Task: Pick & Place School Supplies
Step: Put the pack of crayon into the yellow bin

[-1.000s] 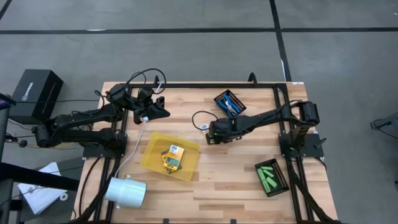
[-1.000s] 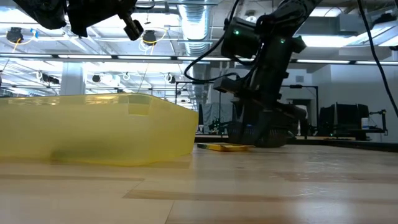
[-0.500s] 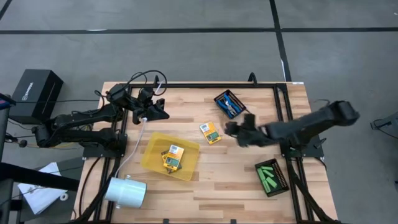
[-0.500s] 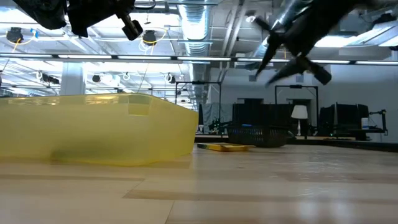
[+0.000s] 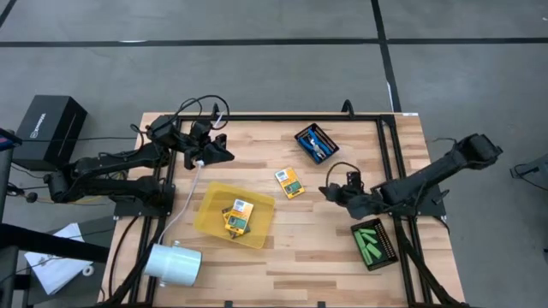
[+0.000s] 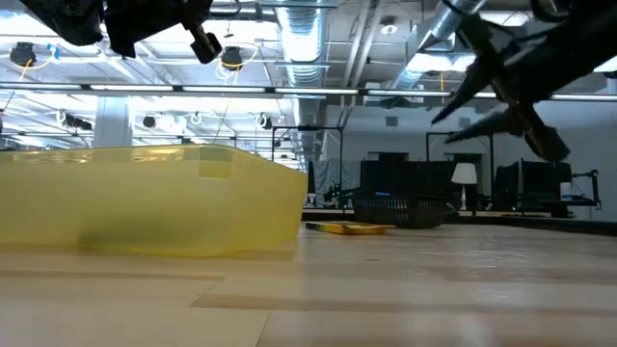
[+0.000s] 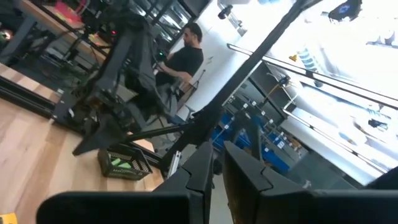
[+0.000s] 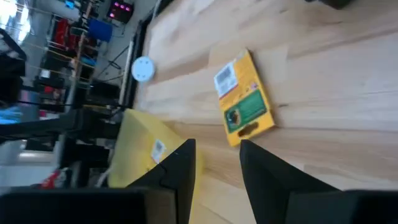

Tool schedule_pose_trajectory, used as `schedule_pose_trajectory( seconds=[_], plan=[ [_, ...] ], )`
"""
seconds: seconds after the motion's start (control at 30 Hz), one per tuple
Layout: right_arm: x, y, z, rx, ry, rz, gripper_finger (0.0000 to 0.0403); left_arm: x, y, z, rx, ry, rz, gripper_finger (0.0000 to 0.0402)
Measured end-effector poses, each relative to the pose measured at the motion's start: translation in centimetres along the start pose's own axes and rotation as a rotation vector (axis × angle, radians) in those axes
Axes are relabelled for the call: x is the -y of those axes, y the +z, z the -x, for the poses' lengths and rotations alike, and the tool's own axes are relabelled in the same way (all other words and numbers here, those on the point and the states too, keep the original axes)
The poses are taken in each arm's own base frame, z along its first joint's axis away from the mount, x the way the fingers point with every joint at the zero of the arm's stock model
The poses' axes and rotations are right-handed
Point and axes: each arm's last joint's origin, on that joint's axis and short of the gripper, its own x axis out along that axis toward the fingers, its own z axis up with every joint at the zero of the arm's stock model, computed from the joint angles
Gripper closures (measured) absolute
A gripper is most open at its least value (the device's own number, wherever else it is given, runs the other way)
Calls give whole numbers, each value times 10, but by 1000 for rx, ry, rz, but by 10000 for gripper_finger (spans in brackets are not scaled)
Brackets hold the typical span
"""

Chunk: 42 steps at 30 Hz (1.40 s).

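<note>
Right gripper (image 5: pixel 328 191) now retracted toward 3 o'clock, off the crayon box (image 5: pixel 290 182); a second ago sat directly over that box near surface centre. Box left lying flat on the bare wooden surface (image 5: pixel 317 248), just outside the yellow tray (image 5: pixel 257 238) at its 2 o'clock corner, not inside. Reads as a release short of the tray, or a set-down before a re-grasp; either way this box probably not yet placed.

Right gripper fingers (image 8: pixel 177 171) parted by a moderate gap, nothing between them in the right wrist view; box visible beyond them, well apart. Left gripper (image 5: pixel 224 156) parked at roughly 10 o'clock on the surface, above it; fingers look nearly together, empty.

Crayon box: flat, yellow, green panel on the face, white barcode label at one end, lying label-up and skewed to the plank lines. Second crayon box (image 5: pixel 237 216) already inside the yellow tray, near its middle.

Remaining supplies: blue-handled scissors (image 5: pixel 318 145) in a black mesh tray (image 5: pixel 302 134) at 1 o'clock; green sticks (image 5: pixel 370 243) in another black mesh tray (image 5: pixel 390 248) at 4 o'clock. White cylinder (image 5: pixel 173 262) at 8 o'clock, untouched.
</note>
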Motion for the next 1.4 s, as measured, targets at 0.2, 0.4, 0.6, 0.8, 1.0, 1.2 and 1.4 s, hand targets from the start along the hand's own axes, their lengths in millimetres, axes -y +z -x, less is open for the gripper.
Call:
schedule_pose_trajectory(
  seconds=[0.2, 0.4, 0.6, 0.8, 1.0, 1.2, 1.4],
  plan=[
    [26, -15, -19, 22, -90, -96, 285, 0, 0, 0, 17, 13, 0, 372],
    [53, -28, -39, 13, -22, -226, 285, 0, 0, 0, 16, 13, 26, 372],
    [59, -30, -62, -26, -3, -283, 285, 0, 0, 0, 15, 12, 71, 372],
    [58, -19, -79, -75, -3, -283, 285, -1, 0, 0, 15, 13, 73, 372],
    [57, -5, -92, -134, -40, -254, 285, -1, 0, 0, 15, 13, 73, 372],
    [59, 10, -101, -196, -79, -238, 285, -1, 0, 0, 15, 13, 72, 372],
    [60, 25, -111, -271, -119, -196, 285, -1, 0, 0, 14, 13, 70, 372]
  ],
)
